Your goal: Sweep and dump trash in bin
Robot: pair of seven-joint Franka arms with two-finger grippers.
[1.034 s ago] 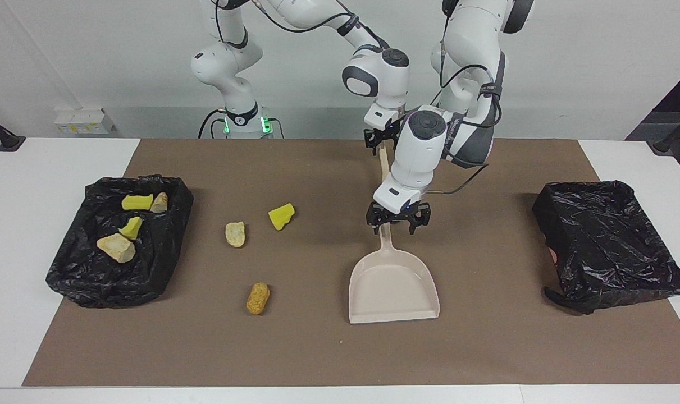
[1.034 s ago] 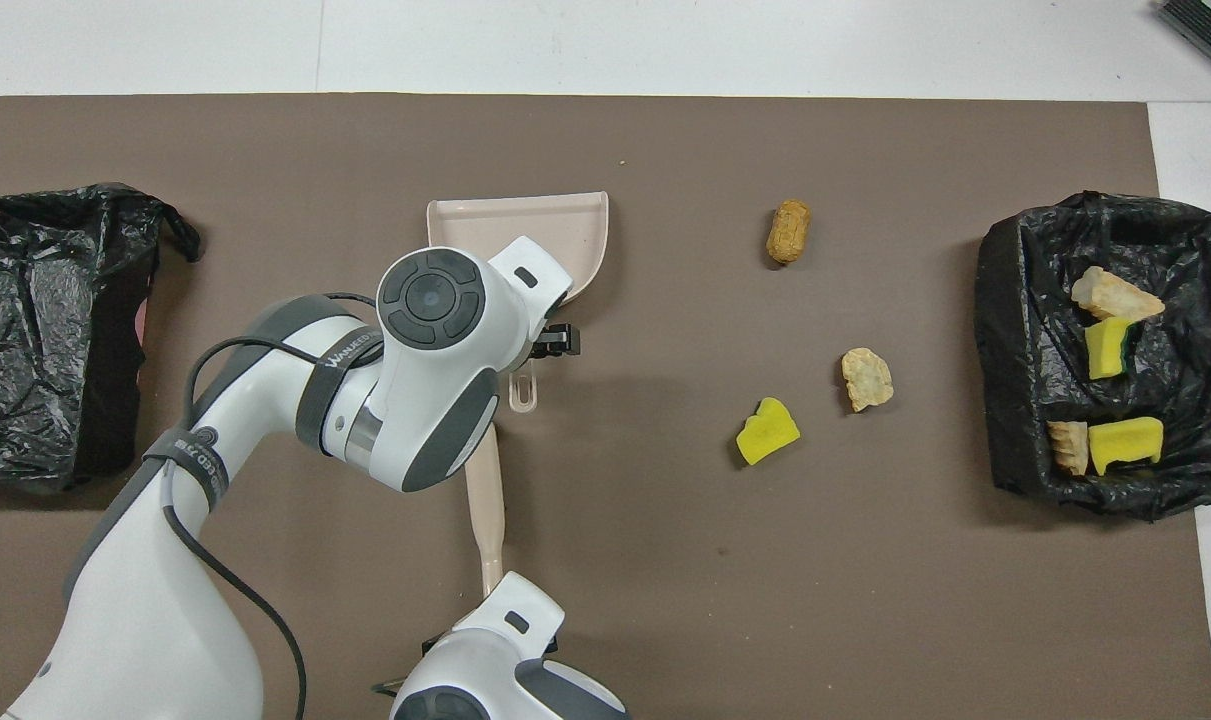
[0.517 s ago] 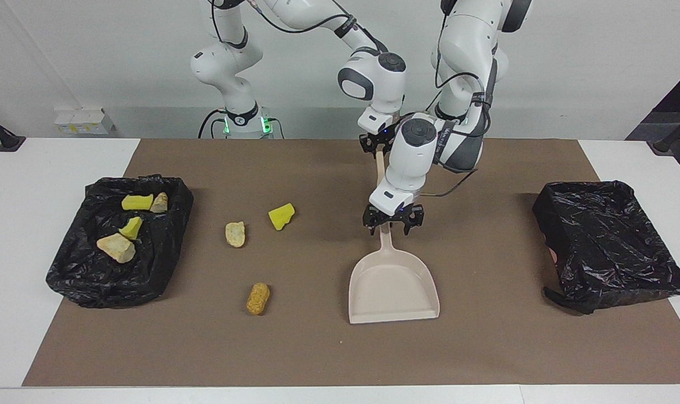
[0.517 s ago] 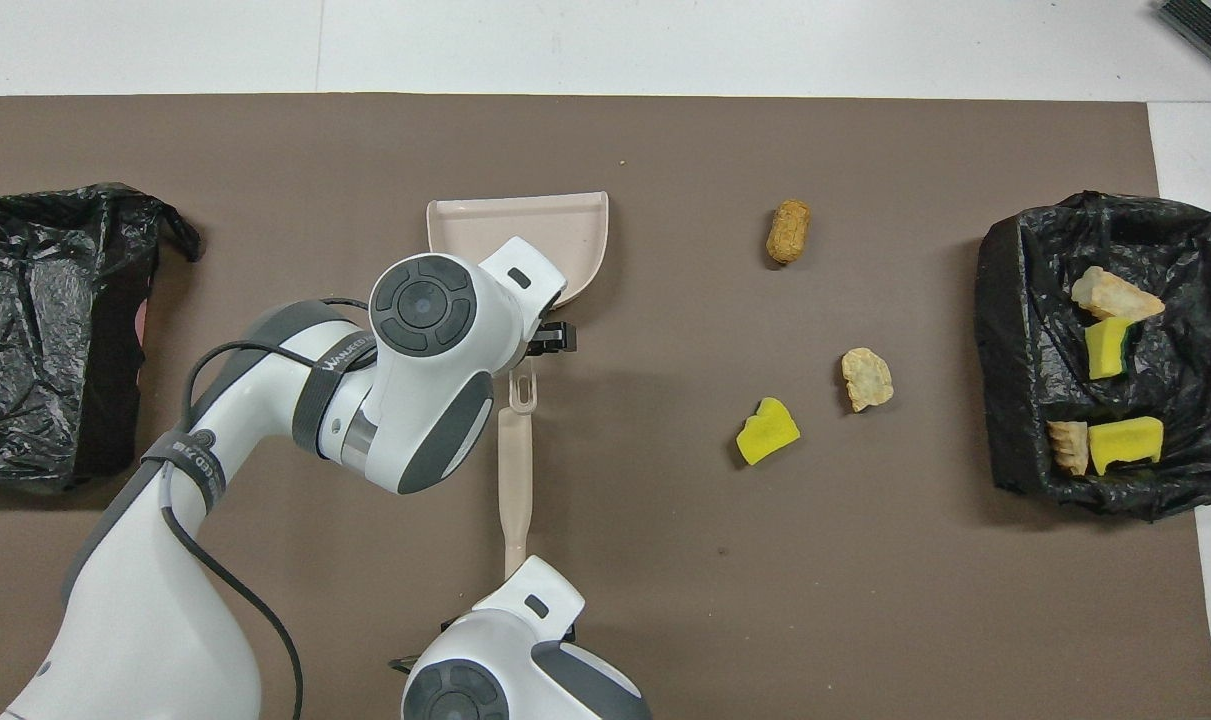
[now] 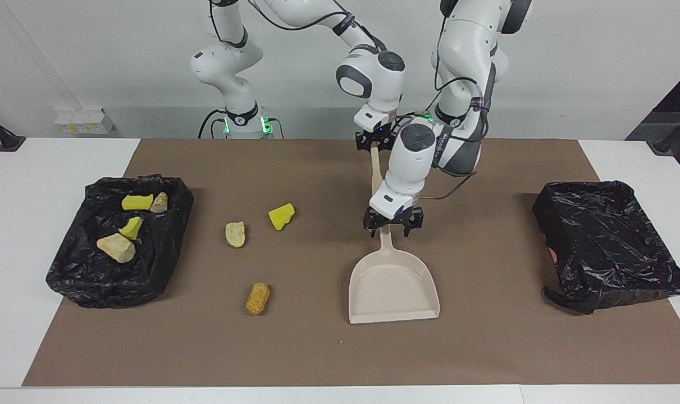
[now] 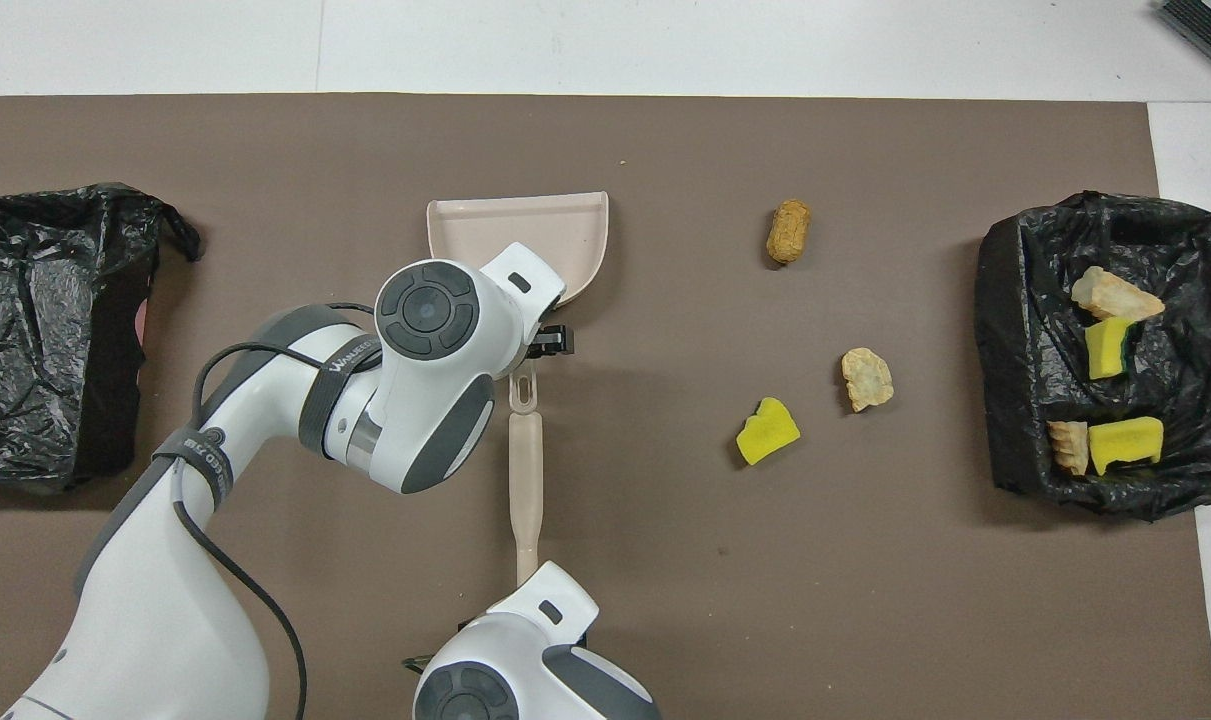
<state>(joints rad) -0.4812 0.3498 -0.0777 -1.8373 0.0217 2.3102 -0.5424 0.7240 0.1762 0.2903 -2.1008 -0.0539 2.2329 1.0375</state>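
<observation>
Three scraps of trash lie on the brown mat: a yellow foam chunk, a pale beige lump and an orange-brown nugget. Several more scraps lie in the black-lined bin at the right arm's end. The beige dustpan lies flat on the mat. My left gripper is open, low over the end of the dustpan's handle. My right gripper is shut on the beige brush, which points at the dustpan's handle.
A second black-lined bin stands at the left arm's end of the table, with no scraps showing in it. The brown mat covers most of the white table.
The right gripper swung the brush until it lines up with the dustpan's handle. The left gripper barely moved. The dustpan and the scraps have not moved.
</observation>
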